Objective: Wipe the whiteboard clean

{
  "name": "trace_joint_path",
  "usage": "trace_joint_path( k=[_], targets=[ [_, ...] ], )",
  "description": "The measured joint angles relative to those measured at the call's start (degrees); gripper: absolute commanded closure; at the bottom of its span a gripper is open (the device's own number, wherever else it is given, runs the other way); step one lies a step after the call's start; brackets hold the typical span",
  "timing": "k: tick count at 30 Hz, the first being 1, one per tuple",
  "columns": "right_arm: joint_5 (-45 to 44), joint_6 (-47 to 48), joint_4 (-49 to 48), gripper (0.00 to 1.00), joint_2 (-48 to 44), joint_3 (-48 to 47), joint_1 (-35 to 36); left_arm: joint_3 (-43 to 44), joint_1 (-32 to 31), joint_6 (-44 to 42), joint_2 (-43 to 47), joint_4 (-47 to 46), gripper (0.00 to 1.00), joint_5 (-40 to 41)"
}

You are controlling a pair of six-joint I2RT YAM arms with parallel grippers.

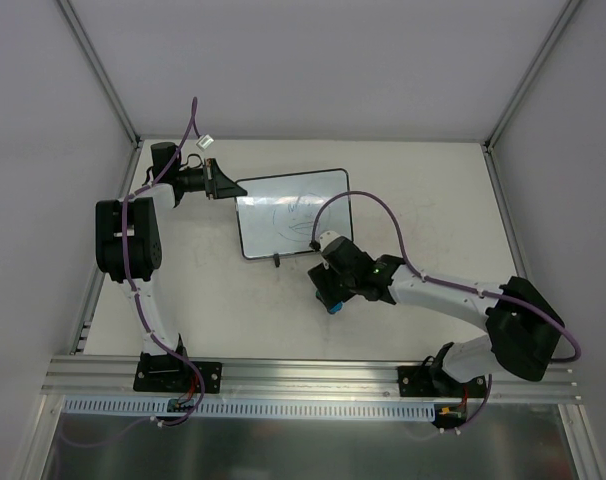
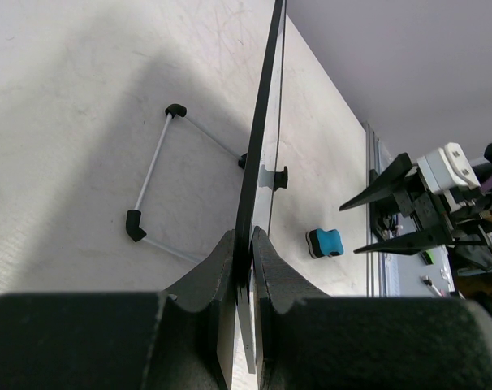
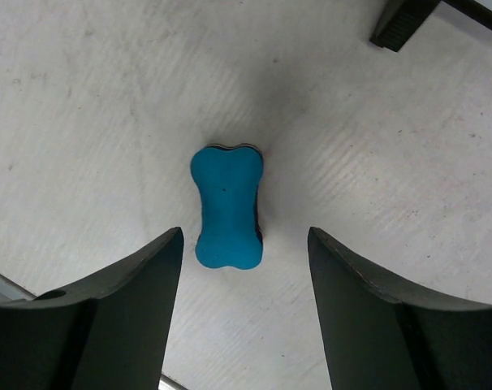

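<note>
One whiteboard (image 1: 293,210) — left hand (image 2: 248,244) clamped on edge. One blue eraser (image 3: 226,207) — right hand (image 3: 244,236) spread above, empty.

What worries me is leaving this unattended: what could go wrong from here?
1. The right end effector hangs open over the eraser, which lies slightly off-centre between the jaws. Closing may push it aside instead of gripping it.
2. The left end effector pinches the whiteboard by its thin edge only. Wiping pressure could twist it or make it slip.
</note>
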State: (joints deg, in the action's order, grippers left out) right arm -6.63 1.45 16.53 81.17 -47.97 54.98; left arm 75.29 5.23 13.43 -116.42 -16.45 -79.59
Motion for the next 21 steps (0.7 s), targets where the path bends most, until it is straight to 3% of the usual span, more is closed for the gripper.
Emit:
trace_joint_path(
  k=[5,21],
  targets=[
    [2.6,-0.2,1.4,0.34,1.5,-0.7,-3.6,0.0,0.0,0.0,0.1,0.3,1.00,0.0],
    [6.9,0.3,1.7,0.49,6.7,-1.7,-1.7,0.0,0.0,-0.5,0.3,0.9,1.00,0.1]
  ],
)
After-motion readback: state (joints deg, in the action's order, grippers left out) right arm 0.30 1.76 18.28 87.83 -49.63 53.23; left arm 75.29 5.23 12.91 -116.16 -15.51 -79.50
